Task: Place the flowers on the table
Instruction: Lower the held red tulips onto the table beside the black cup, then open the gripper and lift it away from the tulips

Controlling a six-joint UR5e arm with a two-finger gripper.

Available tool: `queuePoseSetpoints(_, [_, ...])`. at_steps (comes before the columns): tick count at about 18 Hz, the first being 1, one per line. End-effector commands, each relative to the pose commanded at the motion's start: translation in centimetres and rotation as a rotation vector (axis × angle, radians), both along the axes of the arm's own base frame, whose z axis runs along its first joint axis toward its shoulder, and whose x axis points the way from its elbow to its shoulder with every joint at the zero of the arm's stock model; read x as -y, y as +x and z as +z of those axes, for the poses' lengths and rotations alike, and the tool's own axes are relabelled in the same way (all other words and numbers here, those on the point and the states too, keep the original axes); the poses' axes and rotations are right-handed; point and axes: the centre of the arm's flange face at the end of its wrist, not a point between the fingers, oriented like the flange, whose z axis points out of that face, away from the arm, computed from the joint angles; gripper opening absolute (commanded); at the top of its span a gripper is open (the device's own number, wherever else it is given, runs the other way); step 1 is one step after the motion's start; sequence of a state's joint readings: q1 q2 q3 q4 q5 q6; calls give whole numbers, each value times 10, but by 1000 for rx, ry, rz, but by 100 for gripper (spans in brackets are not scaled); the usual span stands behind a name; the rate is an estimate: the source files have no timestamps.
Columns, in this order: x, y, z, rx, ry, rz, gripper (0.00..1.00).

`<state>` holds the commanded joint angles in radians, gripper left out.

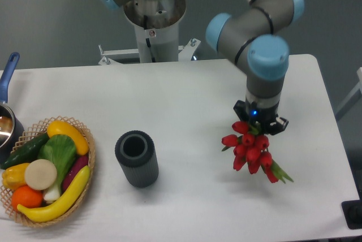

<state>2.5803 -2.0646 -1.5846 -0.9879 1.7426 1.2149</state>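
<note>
The flowers (250,150) are a bunch of red tulip buds with green leaves, at the right of the white table (186,95). My gripper (259,125) points straight down right over the bunch and looks shut on its stems. The red buds spread out below and in front of the fingers, and a green leaf tip sticks out at the lower right. The stems and twine are hidden under the gripper. I cannot tell whether the bunch touches the table or hangs just above it.
A dark grey ribbed vase (136,158) stands upright left of the flowers, apart from them. A wicker basket of vegetables (46,169) sits at the left front edge. A pot with a blue handle (8,120) is at the far left edge. The arm's base (153,21) stands behind the table.
</note>
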Motion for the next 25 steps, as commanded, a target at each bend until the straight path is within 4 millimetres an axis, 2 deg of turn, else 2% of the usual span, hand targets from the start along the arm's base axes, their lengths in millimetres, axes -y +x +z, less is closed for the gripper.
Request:
queuePoseSetpoints(2, [-5, 1, -14, 18, -8, -5, 36])
queuePoseSetpoints(5, [-9, 4, -16, 23, -6, -13, 39])
queuePoseSetpoints(7, [-10, 4, -13, 23, 5, -14, 60])
queuePoseSetpoints(8, [-11, 4, -12, 23, 18, -14, 65])
queuePoseSetpoints(10, [-12, 3, -4, 20, 45, -13, 82])
queuePoseSetpoints(12, [-12, 5, 21, -12, 71, -16, 100])
queuePoseSetpoints(15, [-7, 5, 66, -51, 149, -12, 100])
queuePoseSetpoints(17, [6, -16, 91, -84, 189, 14, 100])
queuePoseSetpoints(19, [16, -28, 110, -108, 209, 26, 100])
queuePoseSetpoints(22, [45, -43, 144, -120, 267, -32, 100])
queuePoseSetpoints(25, [89, -49, 168, -68, 259, -135, 100])
